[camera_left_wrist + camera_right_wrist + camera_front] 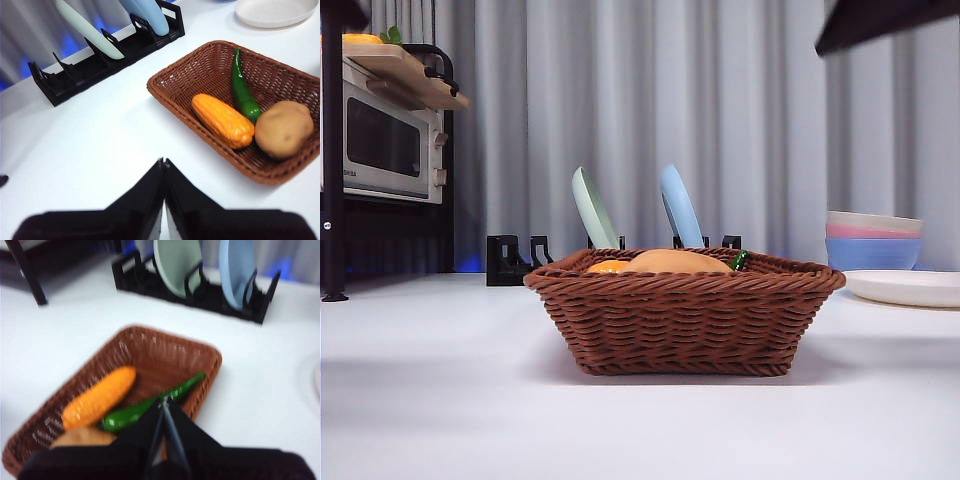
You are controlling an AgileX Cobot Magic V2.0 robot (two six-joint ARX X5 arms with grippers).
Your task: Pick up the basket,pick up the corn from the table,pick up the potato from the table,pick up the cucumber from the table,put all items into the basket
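The brown woven basket (685, 312) stands on the white table (440, 400) at the middle. Inside it lie the orange corn (223, 120), the tan potato (283, 129) and the dark green cucumber (242, 90), side by side. In the front view only the tops of the corn (608, 267), potato (677, 262) and cucumber (740, 261) show above the rim. My left gripper (164, 162) is shut and empty, above the bare table beside the basket (172, 95). My right gripper (164, 401) is shut and empty, high up in front of the basket (150, 347) and to its right; the corn (99, 396) lies beside the cucumber.
A black dish rack (510, 262) with a pale green plate (594, 210) and a blue plate (680, 207) stands behind the basket. Stacked bowls (873, 240) and a white plate (905, 287) are at the right. A microwave (385, 140) on a dark shelf stands at the left.
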